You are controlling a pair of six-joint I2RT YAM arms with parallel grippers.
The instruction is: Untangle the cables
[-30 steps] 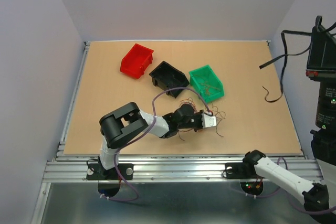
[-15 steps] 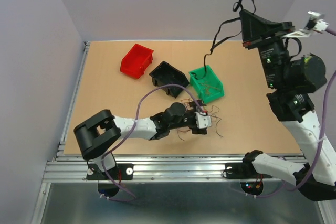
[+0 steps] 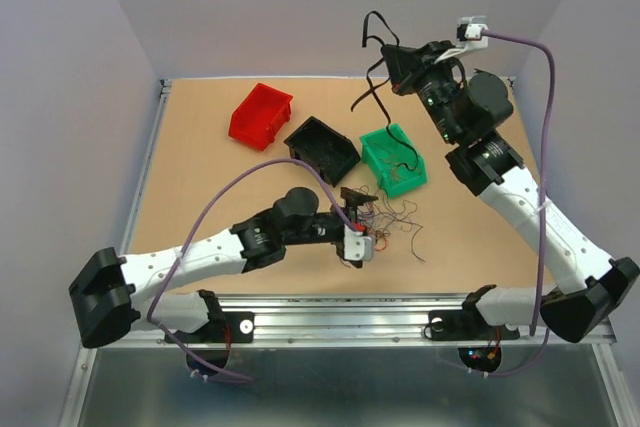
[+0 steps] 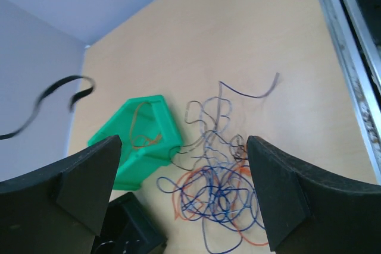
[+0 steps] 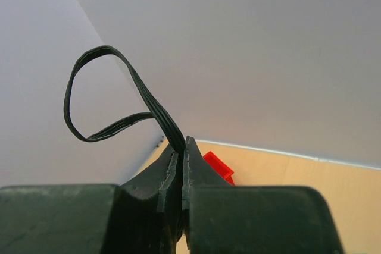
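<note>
Black ribbon [image 5: 107, 93] aloft, cables [image 4: 214, 188] knotted on the bench [image 3: 200, 177].
I read the right pincer [image 5: 181, 142] clenched on the ribbon, held high, its tail hanging toward the green bin [image 3: 393, 159]. The left pincer [image 4: 183, 147] stands released over the tangle, which lies just beside that bin. Risk: closing low would gather several strands and drag the whole knot; the ribbon's loose tail may miss the bin.

Three bins are sitting here: red bin [image 3: 260, 115], black bin [image 3: 321, 148], green bin [image 3: 393, 160]. One cable tangle [image 4: 215, 193] is lying; one ribbon [image 5: 156, 112] is hanging.
</note>
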